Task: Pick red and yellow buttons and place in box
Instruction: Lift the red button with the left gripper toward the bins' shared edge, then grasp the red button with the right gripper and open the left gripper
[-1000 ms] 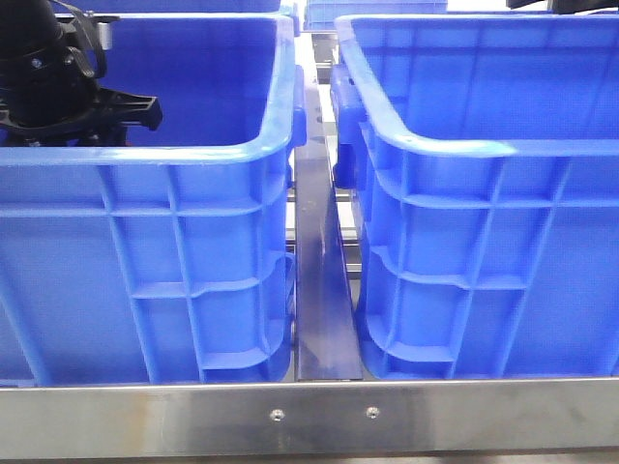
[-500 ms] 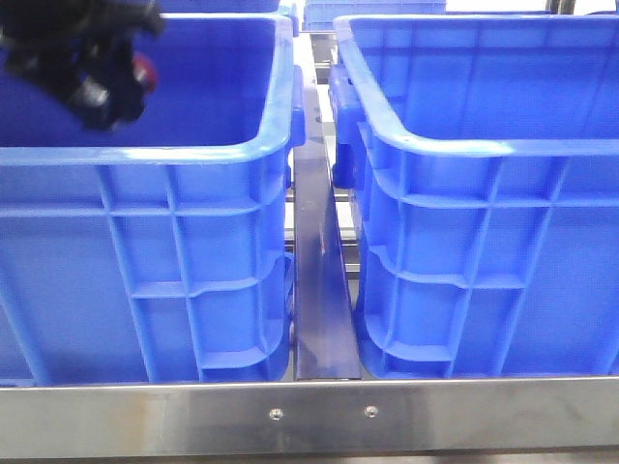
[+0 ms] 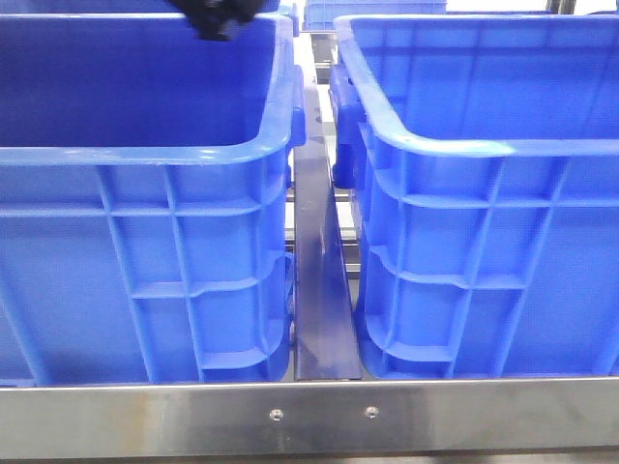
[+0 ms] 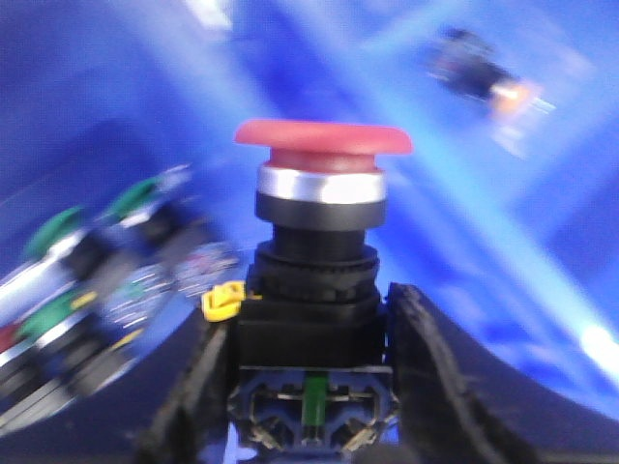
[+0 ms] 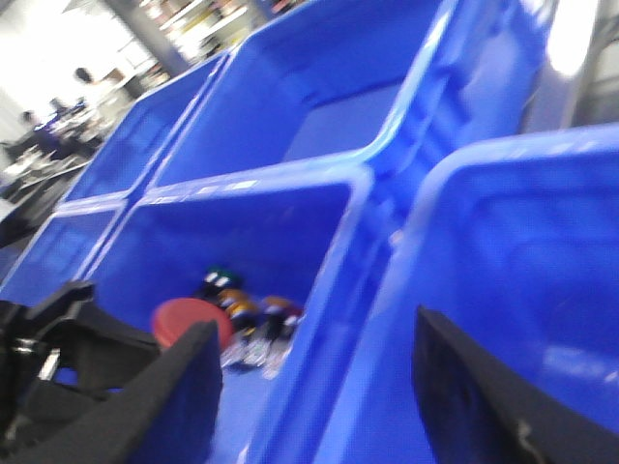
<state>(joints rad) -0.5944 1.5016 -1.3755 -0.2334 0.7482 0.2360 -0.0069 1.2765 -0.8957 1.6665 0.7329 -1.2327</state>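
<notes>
Left wrist view: left hand [image 4: 311, 425] grips red button [image 4: 322, 140] above crate floor.

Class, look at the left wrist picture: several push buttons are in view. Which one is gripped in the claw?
The red-capped button, upright between the left claw fingers; the green-capped buttons lie loose in the crate beside it.
</notes>
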